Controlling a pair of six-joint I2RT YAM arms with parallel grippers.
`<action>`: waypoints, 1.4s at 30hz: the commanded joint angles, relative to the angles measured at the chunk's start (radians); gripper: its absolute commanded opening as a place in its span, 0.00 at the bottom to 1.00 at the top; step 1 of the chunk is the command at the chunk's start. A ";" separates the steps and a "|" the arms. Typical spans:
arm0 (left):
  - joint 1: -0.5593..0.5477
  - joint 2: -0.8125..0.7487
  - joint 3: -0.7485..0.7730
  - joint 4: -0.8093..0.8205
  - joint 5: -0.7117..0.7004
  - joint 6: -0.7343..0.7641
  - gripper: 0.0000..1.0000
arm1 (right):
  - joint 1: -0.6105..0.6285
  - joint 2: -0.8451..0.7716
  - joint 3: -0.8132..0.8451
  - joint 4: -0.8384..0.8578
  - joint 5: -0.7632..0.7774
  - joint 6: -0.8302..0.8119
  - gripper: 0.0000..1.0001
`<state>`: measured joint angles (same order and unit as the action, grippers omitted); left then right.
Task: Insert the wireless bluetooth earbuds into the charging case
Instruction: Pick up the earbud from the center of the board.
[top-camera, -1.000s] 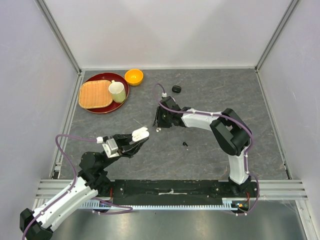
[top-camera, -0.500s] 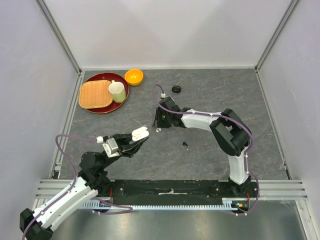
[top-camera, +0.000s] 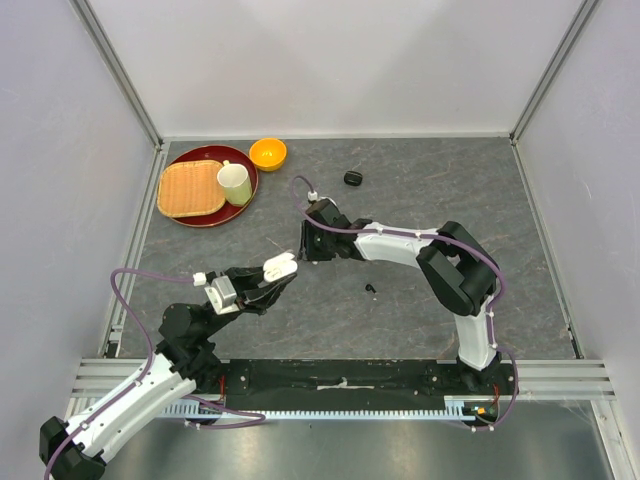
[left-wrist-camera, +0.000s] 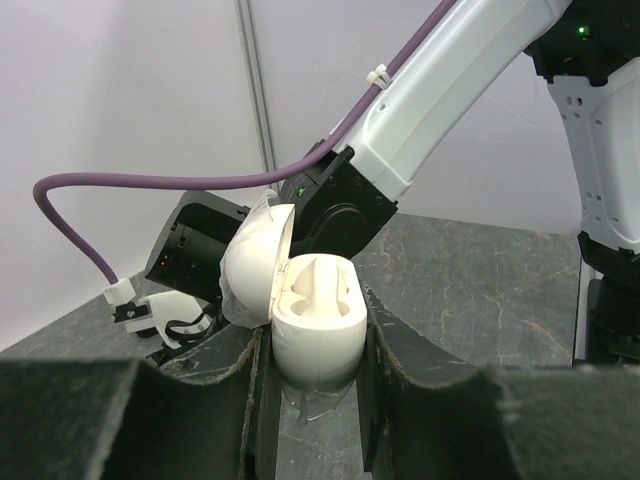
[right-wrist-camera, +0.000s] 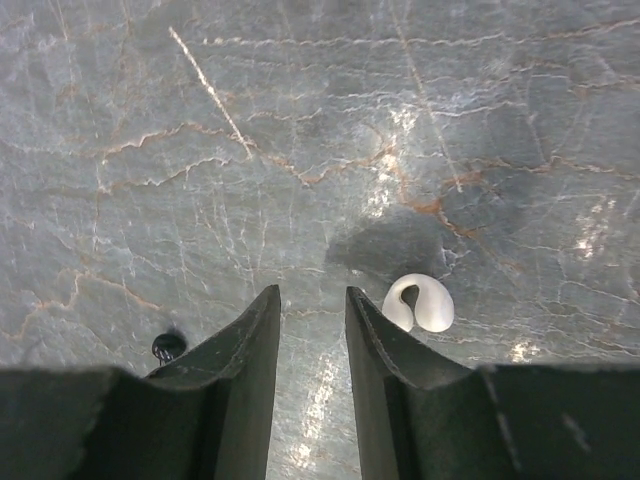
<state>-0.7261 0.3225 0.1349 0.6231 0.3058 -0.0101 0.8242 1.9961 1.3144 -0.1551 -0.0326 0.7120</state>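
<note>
My left gripper (left-wrist-camera: 312, 348) is clamped on the white case (left-wrist-camera: 318, 305), lid open, held above the table (top-camera: 420, 310). My right gripper (right-wrist-camera: 312, 305) is slightly open and holds nothing. A white earbud (right-wrist-camera: 420, 304) lies just beside one finger, outside the gap. A black earbud (top-camera: 370, 289) lies apart from it.

Open white case (left-wrist-camera: 310, 320), loose white earbud (right-wrist-camera: 420, 303)

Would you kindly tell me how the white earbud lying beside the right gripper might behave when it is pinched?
The white earbud looks tiny and glossy, so it probably weighs little and may slip when pinched. Its rounded, curved shell could roll or skid on the smooth table if nudged.
</note>
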 joint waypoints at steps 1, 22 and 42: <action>-0.004 0.000 -0.003 0.021 -0.022 0.038 0.02 | -0.002 -0.054 -0.004 0.003 0.097 0.049 0.39; -0.003 -0.016 -0.001 -0.003 -0.034 0.045 0.02 | -0.002 -0.089 -0.080 -0.014 0.197 0.104 0.36; -0.003 -0.016 -0.008 -0.006 -0.051 0.042 0.02 | -0.002 -0.135 -0.155 -0.026 0.243 0.095 0.28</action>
<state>-0.7265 0.3103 0.1310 0.5983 0.2779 0.0025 0.8223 1.9079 1.1893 -0.1532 0.1658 0.8150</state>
